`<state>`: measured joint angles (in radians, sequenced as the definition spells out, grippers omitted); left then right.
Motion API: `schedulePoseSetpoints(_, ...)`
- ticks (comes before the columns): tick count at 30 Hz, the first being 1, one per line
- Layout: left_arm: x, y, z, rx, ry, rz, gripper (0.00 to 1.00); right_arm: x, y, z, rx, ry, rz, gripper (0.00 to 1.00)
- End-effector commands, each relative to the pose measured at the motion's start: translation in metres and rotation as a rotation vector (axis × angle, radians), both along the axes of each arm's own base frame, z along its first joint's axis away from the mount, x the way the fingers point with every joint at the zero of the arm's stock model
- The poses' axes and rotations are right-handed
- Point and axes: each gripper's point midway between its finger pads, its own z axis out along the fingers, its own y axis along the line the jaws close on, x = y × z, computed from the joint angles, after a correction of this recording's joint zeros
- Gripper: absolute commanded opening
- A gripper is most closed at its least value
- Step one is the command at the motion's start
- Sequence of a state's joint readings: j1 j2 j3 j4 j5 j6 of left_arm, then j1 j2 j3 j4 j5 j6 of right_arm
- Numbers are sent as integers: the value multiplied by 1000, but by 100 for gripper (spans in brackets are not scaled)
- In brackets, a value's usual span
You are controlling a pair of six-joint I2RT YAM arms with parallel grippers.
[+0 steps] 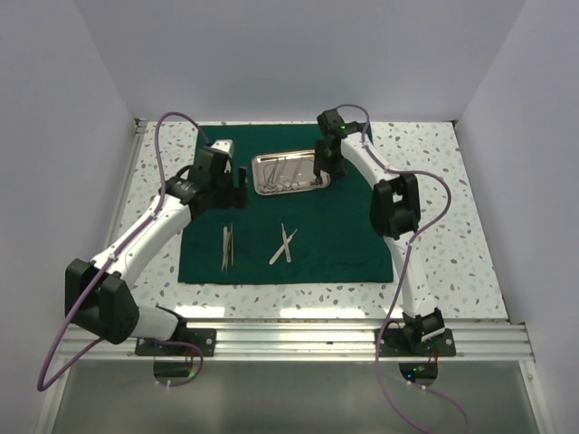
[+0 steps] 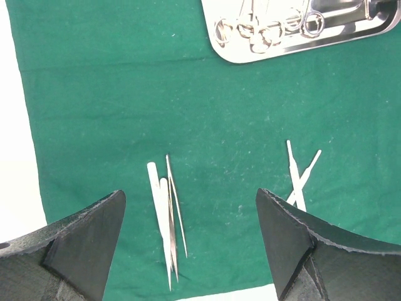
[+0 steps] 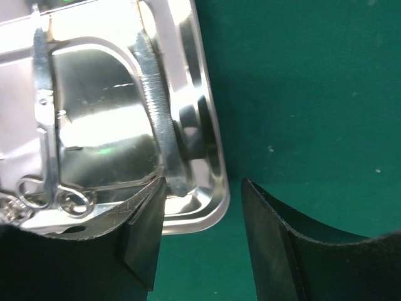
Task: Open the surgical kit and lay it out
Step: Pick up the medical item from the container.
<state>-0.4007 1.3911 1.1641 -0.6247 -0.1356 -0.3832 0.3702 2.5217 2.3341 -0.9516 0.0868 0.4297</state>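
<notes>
You're risking dragging or tipping the tray (image 3: 210, 157) if the right fingers (image 3: 282, 251) close here: they're sitting half-open astride its rim, gripping nothing. Left fingers (image 2: 81, 251) are hanging wide open, empty. Kit's lying unfolded on the green cloth (image 1: 335, 244) mid-table: shiny tray far side, tweezers (image 2: 166, 219) & crossed pair (image 2: 297, 179) nearer.

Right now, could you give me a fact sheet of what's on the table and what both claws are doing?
Cloth: dark green, spread flat on the speckled table
Tray: steel, at the cloth's far side, ring-handled instruments inside
Laid out: tweezers, and a crossed pair of slim tools
Left gripper: open, above the cloth, empty
Right gripper: open, straddling the tray's right rim
</notes>
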Motion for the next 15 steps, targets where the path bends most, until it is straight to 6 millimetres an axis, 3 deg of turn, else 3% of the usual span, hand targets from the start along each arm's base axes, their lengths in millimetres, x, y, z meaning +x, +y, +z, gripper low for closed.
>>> schedulePoseSetpoints(1,-7,7,9,-8,-26,33,89,7,-12,50,-48,-103,-22,54)
schedulePoseSetpoints(7,-8,7,10,-3,-24,19,89,9,-16,82,-73,-170,-35,54)
schedulePoseSetpoints(15,-10,6,7,-3,-13,21,89,3,28,82,23,-172,73,54)
